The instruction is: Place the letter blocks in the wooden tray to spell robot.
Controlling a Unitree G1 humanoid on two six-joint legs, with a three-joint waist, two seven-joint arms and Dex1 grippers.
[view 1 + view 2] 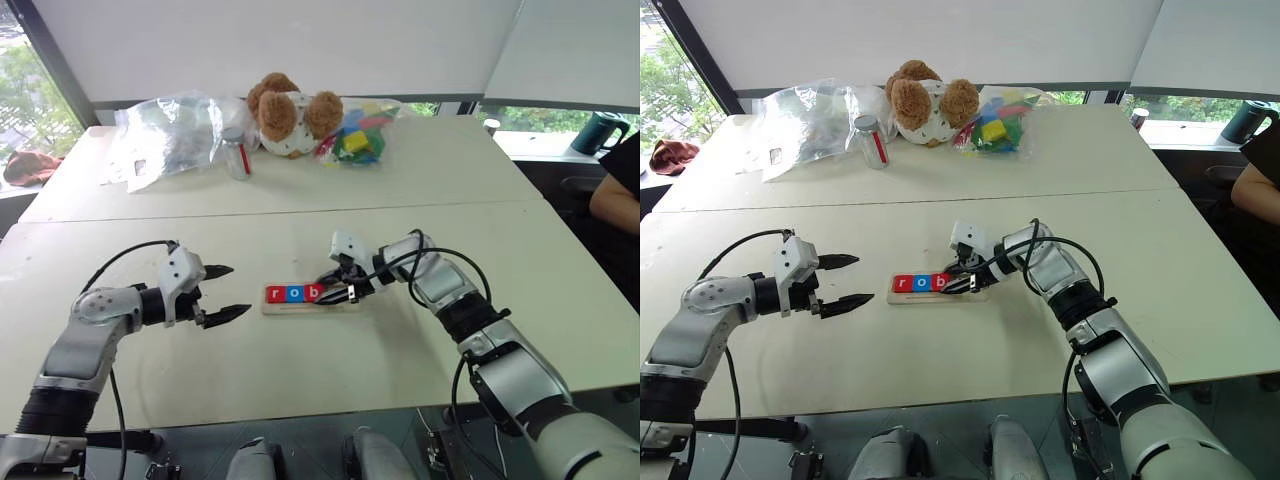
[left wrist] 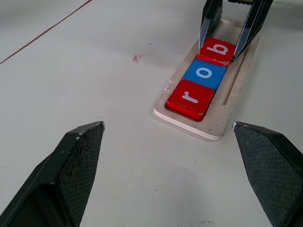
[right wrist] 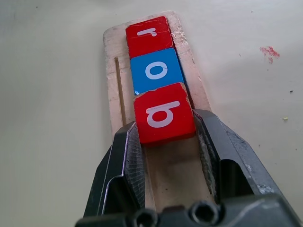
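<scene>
The wooden tray (image 1: pixel 300 308) lies on the white table between my two grippers. Three letter blocks sit in a row in it: a red r (image 2: pixel 191 98), a blue o (image 2: pixel 205 73) and a red b (image 3: pixel 163 113). From the tray's right end, my right gripper (image 1: pixel 328 291) reaches in low and is shut on the b block, one finger on each side of it. The b touches the o. My left gripper (image 1: pixel 238 290) hovers open a short way left of the tray, pointing at it, with nothing between its fingers. The tray's right half is partly hidden under the right gripper.
At the far side of the table are a teddy bear (image 1: pixel 290 112), a bag of coloured toy blocks (image 1: pixel 358 138), crumpled clear plastic bags (image 1: pixel 170 135) and a small jar (image 1: pixel 236 155). A person's arm (image 1: pixel 620 190) and a dark mug (image 1: pixel 600 130) are at the right edge.
</scene>
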